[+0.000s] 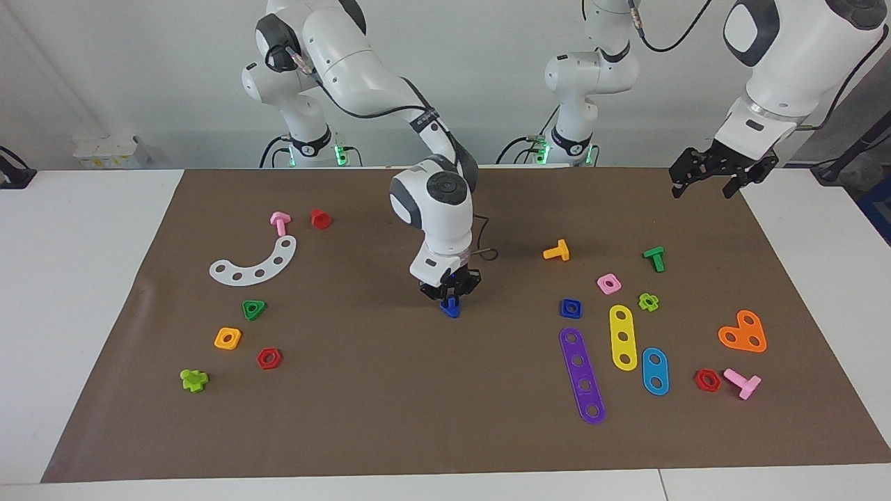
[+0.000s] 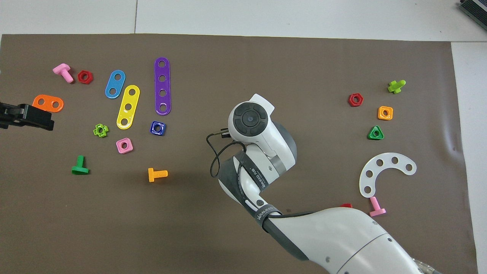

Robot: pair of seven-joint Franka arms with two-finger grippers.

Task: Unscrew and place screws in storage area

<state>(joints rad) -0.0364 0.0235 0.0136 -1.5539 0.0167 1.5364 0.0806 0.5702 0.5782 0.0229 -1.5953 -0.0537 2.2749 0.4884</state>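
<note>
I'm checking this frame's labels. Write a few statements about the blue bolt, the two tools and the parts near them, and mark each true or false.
1. The right tool is shut on the dark-blue bolt. True.
2. The left tool holds a pink nut. False: it is open and holds nothing.
3. The dark-blue square nut lies beside the purple strip. True.
4. The orange bolt sits on the yellow strip. False: it lies apart, nearer the robots.
</note>
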